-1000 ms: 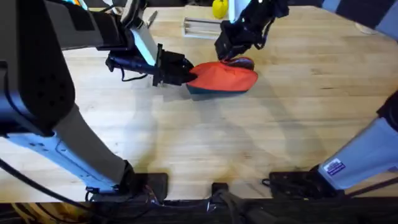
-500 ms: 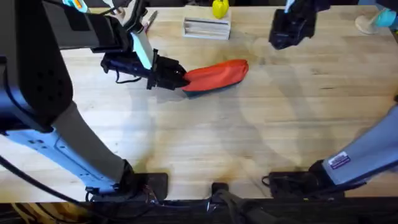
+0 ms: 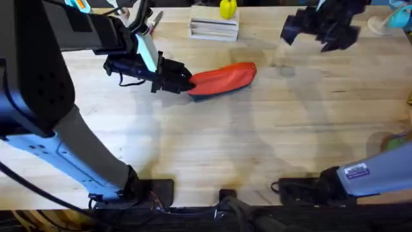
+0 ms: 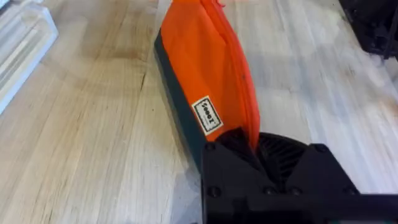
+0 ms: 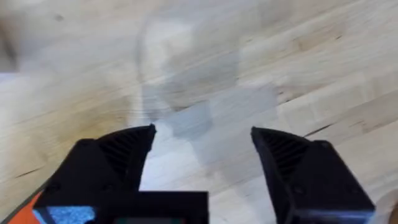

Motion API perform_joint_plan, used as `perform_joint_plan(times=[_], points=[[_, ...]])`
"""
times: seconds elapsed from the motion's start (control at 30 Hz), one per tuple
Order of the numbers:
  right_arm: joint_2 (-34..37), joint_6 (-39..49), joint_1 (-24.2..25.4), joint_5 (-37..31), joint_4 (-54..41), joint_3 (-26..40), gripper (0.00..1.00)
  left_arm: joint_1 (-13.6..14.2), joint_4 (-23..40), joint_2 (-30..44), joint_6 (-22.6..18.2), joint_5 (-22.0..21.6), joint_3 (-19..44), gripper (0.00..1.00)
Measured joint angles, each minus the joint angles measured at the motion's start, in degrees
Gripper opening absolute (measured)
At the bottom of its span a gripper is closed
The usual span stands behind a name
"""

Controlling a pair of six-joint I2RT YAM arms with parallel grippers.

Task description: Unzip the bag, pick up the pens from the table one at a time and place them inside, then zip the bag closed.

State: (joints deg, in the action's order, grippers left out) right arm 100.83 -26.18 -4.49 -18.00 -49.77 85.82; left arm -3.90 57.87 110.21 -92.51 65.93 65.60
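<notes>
Bag [image 3: 224, 78], a soft red-orange fabric pouch mid-table toward the far edge, now lies flatter; left gripper [image 3: 185, 82] pinches its end; right gripper [image 3: 320, 27], jaws spread, has withdrawn toward the far right corner, so zipping looks finished.

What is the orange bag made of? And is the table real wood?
The bag looks like soft woven cloth, matte, with a darker underside. It creases, has a sewn zipper seam and a small stitched label. The left tool is pinching its end. The table looks like real wood with a smooth, light finish: you can see joined planks and grain lines. It could be a veneer, though.
</notes>
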Motion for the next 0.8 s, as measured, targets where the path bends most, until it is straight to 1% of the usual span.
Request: perform_joint_plan(times=[0.03, 0.13, 0.17, 0.2, 0.23, 0.27, 0.37, 0.4, 0.47, 0.67, 0.8], points=[[-2.2, 0.0, 0.0, 0.0, -0.2, 0.0, 0.982, 0.0, 0.0, 0.0, 0.0, 0.0, 0.0, 0.043], [-8.3, 1.6, -0.2, 0.0, -1.3, 0.0, 0.995, 0.0, 0.0, 0.0, 0.0, 0.0, 0.0, 0.043], [-14.0, 6.6, -1.0, 0.7, -2.8, 0.0, 0.996, 0.0, 0.0, 0.0, 0.0, 0.0, 0.0, 0.062], [-15.6, 8.5, -1.5, 1.1, -3.8, 0.0, 0.996, 0.0, 0.1, 0.0, -0.1, 0.0, 0.0, 0.137], [-17.2, 10.3, -2.1, 1.5, -5.0, 0.0, 0.996, 0.0, 0.2, 0.0, 0.0, 0.3, 0.0, 0.275], [-18.7, 11.9, -2.8, 1.8, -6.3, 0.0, 0.996, 0.0, 0.4, 0.0, 0.0, 0.6, 0.0, 0.443], [-22.8, 15.7, -4.5, 2.6, -10.4, 0.0, 0.995, 0.0, 0.4, 0.0, 0.0, 1.0, 0.0, 0.886], [-24.1, 16.4, -5.0, 2.8, -11.5, 0.0, 0.997, 0.0, 0.6, 0.0, 0.2, 1.0, 0.0, 0.966], [-26.9, 17.7, -5.8, 2.9, -13.2, 0.0, 0.996, 0.0, 0.6, 0.0, 0.3, 1.2, 0.0, 0.991], [-35.9, 19.2, -6.6, 3.1, -15.4, 0.0, 0.996, 0.0, 0.2, 0.0, 0.4, 1.4, 0.0, 0.993], [-40.2, 19.4, -6.6, 3.1, -15.5, 0.0, 0.996, 0.0, 0.0, 0.0, 0.4, 1.6, 0.0, 0.995]])
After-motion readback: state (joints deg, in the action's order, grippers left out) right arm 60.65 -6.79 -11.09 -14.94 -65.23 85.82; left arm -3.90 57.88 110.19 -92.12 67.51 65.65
